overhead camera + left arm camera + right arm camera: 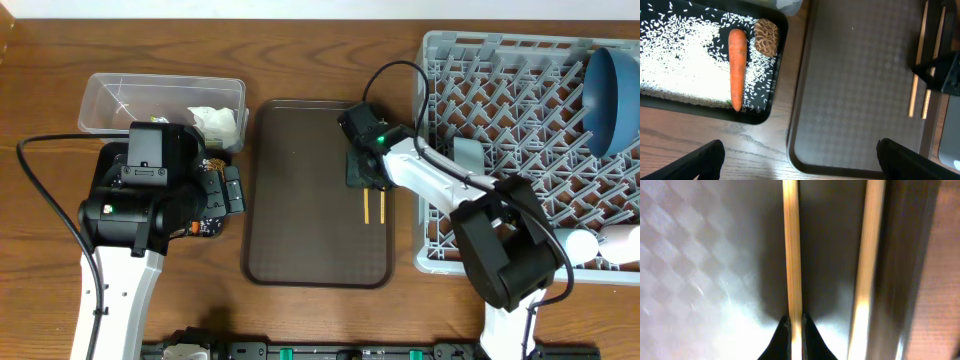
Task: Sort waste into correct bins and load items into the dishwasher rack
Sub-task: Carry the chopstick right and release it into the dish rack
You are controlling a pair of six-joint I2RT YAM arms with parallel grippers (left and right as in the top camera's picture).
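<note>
- the brown serving tray point(300, 190) lies in the middle of the table and holds only the chopsticks point(375, 205), side by side along its right edge.
- the right gripper point(792, 330) is down on that right edge, its tips pressed together on one of the chopsticks. the other stick lies free just beside it, nearer the tray's wall.
- the black tray point(715, 112) sits just left of the serving tray, apart from it by a strip of bare wood. in the overhead view the left arm covers most of it.
- in the black tray, white rice grains point(680, 60) are spread over the floor. the carrot point(737, 65) lies on them, and the brown food scrap point(766, 38) lies just right of its top end, in the corner nearest the serving tray.
- the left gripper point(800, 146) hangs over the gap between the two trays, fingers spread wide and holding nothing.
- the clear plastic tub point(120, 90) stands beyond the black tray, to the far left of the serving tray. the crumpled white tissue point(216, 122) fills the tub's corner closest to the serving tray.
- the dishwasher rack point(500, 110) stands just right of the serving tray. the dark-blue plate point(612, 100) leans among the pegs at its far right corner.
- white crockery point(590, 243) lies at the rack's near right corner, too cut off to tell what kind.
</note>
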